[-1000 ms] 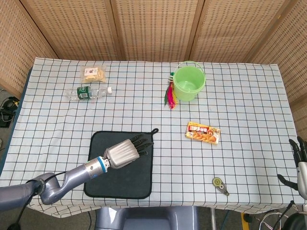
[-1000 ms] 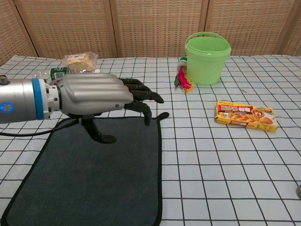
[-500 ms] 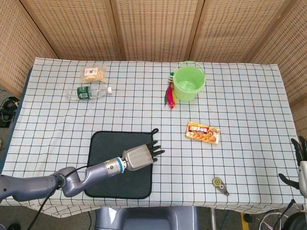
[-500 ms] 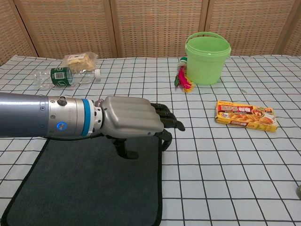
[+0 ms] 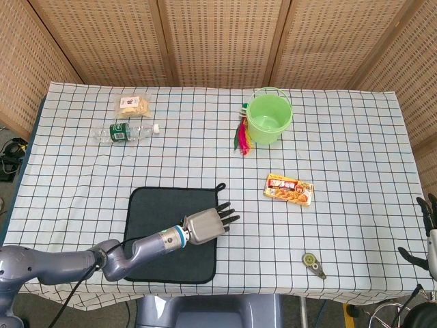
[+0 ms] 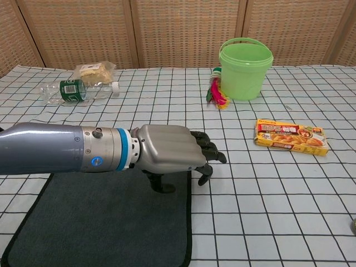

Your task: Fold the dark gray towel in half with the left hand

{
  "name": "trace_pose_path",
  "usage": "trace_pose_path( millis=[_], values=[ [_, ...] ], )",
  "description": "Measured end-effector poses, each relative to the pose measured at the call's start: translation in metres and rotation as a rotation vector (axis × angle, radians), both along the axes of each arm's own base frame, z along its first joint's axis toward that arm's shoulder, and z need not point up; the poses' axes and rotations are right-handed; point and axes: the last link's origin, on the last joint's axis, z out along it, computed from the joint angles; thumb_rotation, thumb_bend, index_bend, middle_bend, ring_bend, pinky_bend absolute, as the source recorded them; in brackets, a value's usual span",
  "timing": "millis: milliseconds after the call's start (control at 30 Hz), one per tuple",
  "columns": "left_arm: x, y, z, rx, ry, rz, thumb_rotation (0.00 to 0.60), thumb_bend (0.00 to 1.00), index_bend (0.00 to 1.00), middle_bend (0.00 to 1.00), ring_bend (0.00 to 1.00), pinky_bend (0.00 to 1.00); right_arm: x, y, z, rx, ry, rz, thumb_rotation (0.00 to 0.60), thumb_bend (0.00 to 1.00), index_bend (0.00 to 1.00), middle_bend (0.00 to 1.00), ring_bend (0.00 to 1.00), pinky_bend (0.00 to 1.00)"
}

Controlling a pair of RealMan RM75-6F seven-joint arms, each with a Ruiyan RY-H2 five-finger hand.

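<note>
Two views showed the same table. From the head view, the dark gray towel (image 5: 171,236) lay flat and unfolded on the checkered tablecloth (image 5: 341,171), close to the near edge and left of the middle; its small hanging loop (image 5: 220,186) pointed out from the far right corner; the left hand (image 5: 208,224) was over the right edge of the towel, palm down, its dark fingers (image 5: 229,219) reaching a little past that edge; the fingers were apart and held nothing; I cannot tell from here if they touched the cloth; the right hand (image 5: 429,229) showed only partly at the right border, beyond the right edge of the table, and its state cannot be told; a green bucket (image 5: 269,117) stood near the far edge with a feather toy (image 5: 242,137) just beside it on the left; a plastic bottle (image 5: 126,131) and a snack bag (image 5: 132,104) lay near the far left corner; a food box (image 5: 289,189) lay right of the middle, and a small round tool (image 5: 313,264) lay near the near edge.

From the chest view, the left hand (image 6: 172,156) hung low over the right border of the towel (image 6: 105,222); its fingers (image 6: 211,154) were slightly curled down and spread, gripping nothing; the thumb (image 6: 161,183) pointed down to the towel surface; the bucket (image 6: 245,67), the box (image 6: 290,136) and the bottle (image 6: 78,90) lay well apart from it.
</note>
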Motion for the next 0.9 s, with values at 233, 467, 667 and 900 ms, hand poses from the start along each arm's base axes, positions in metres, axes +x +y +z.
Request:
trace_pose_path(
  millis=[233, 467, 667, 900],
  values=[
    [-0.0005, 0.0010, -0.0028, 0.011, 0.006, 0.005, 0.600, 0.40, 0.33, 0.00, 0.00, 0.00, -0.0008, 0.0005, 0.0017, -0.004, -0.005, -0.001, 0.600, 0.00, 0.00, 0.00, 0.00, 0.00],
    [-0.0036, 0.0011, -0.0060, 0.019, 0.020, 0.009, 0.600, 0.40, 0.34, 0.00, 0.00, 0.00, -0.0011, 0.0002, 0.0024, -0.003, -0.010, 0.001, 0.600, 0.00, 0.00, 0.00, 0.00, 0.00],
    [-0.0059, 0.0022, -0.0048, 0.027, 0.024, 0.014, 0.600, 0.40, 0.36, 0.00, 0.00, 0.00, -0.0014, 0.0007, 0.0037, -0.007, -0.013, 0.001, 0.600, 0.00, 0.00, 0.00, 0.00, 0.00],
    [-0.0091, 0.0016, -0.0036, 0.031, 0.024, 0.020, 0.600, 0.40, 0.38, 0.00, 0.00, 0.00, -0.0012, 0.0018, 0.0054, -0.012, -0.017, 0.004, 0.600, 0.00, 0.00, 0.00, 0.00, 0.00]
  ],
)
